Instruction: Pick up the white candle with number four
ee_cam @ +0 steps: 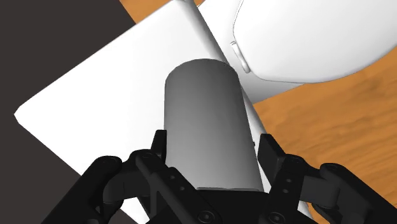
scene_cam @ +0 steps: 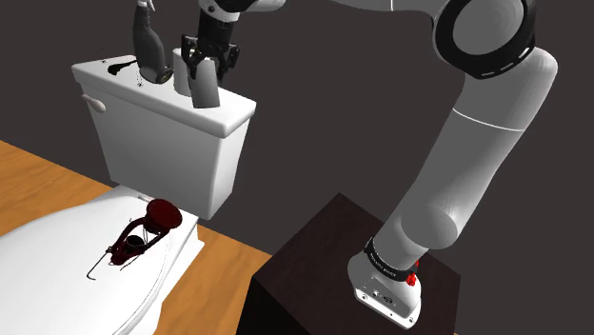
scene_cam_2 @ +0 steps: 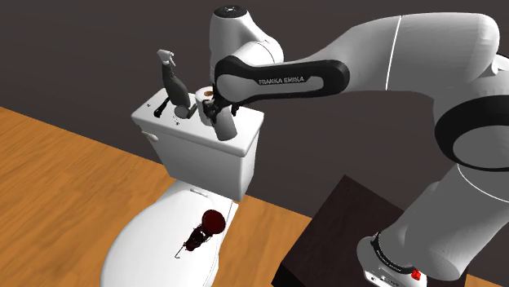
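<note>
1. A dark spray bottle [scene_cam: 149, 48] stands on the toilet tank lid [scene_cam: 95, 78], near its rear edge.
2. The claw [scene_cam: 207, 67] pinches the tilted grey candle [scene_cam: 204, 90] over the lid's end at the shoulder view's right.
3. The arm [scene_cam_2: 285, 80] reads "FRANKA EMIKA".

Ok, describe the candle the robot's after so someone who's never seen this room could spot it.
Find the white toilet tank against the dark wall. Over its lid, next to a dark spray bottle, the black two-finger pincer clasps a plain grey cylindrical candle. Unlike the necked bottle, it is a smooth, stubby cylinder with no number showing.
</note>
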